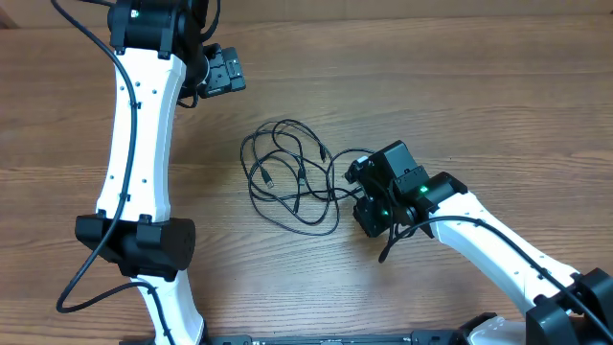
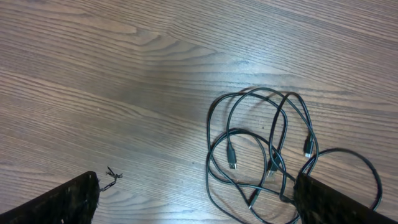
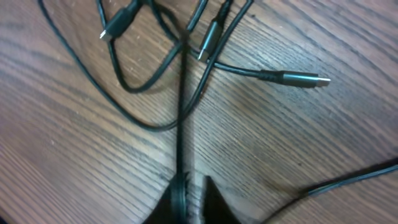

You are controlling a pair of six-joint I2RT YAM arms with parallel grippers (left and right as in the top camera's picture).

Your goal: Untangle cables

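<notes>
Black thin cables (image 1: 299, 174) lie in a loose, loopy tangle on the wooden table (image 1: 460, 86), near the middle, between the two arms. Some small plug ends stick out of the loops.

The right claw (image 1: 354, 189) is down at the right edge of the tangle. From its own camera, one cord (image 3: 182, 106) runs straight down into the tips of the right claw (image 3: 191, 190). The claw is pinched tight on it, with no gap showing. Other cords cross over that one higher up, and a plug (image 3: 298, 79) with a silver tip lies flat on the wood just beside them.

The left claw (image 1: 222, 72) hangs well away from the tangle, up near the far side of the table. It is wide open. Its two dark fingers (image 2: 59, 202) sit far apart in its camera, and it has hold of nothing. The cables (image 2: 231, 159) show below it, off to one side.
</notes>
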